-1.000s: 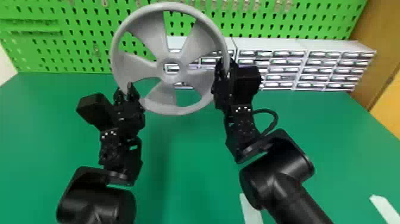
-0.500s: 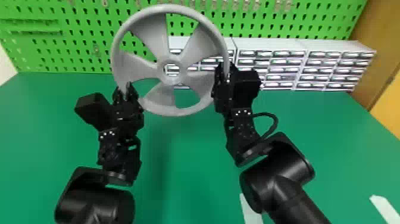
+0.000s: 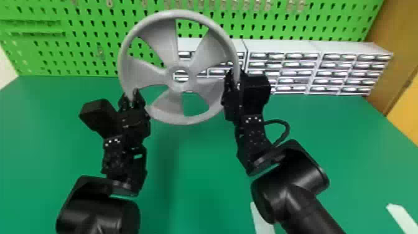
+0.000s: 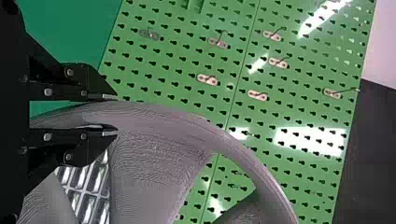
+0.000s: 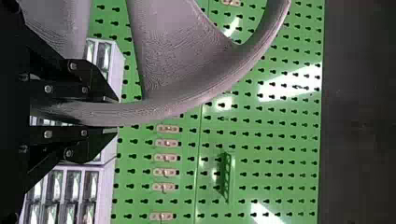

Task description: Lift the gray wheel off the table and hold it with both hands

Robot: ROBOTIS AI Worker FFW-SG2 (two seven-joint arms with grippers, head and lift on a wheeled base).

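Wheel (image 3: 160, 42), gray, one, with five broad spokes and an open hub: held up off the green surface (image 3: 202, 168), roughly upright, between the two arms. Left side of the rim, lower part: grasped by the left gripper (image 3: 131, 92), its jaws set one on either face of the rim. Right side of the rim: grasped likewise by the right gripper (image 3: 234, 74), the rim being pinched between its jaws. Pegboard (image 3: 59, 51), green, hung with small metal hooks: placed upright behind the wheel, along the back of the surface. Drawer cabinets (image 3: 283, 46), white: ranged at the foot of the pegboard, partly covered by the wheel and the right gripper. White strips (image 3: 404, 214), two: laid on the surface, near the right arm.
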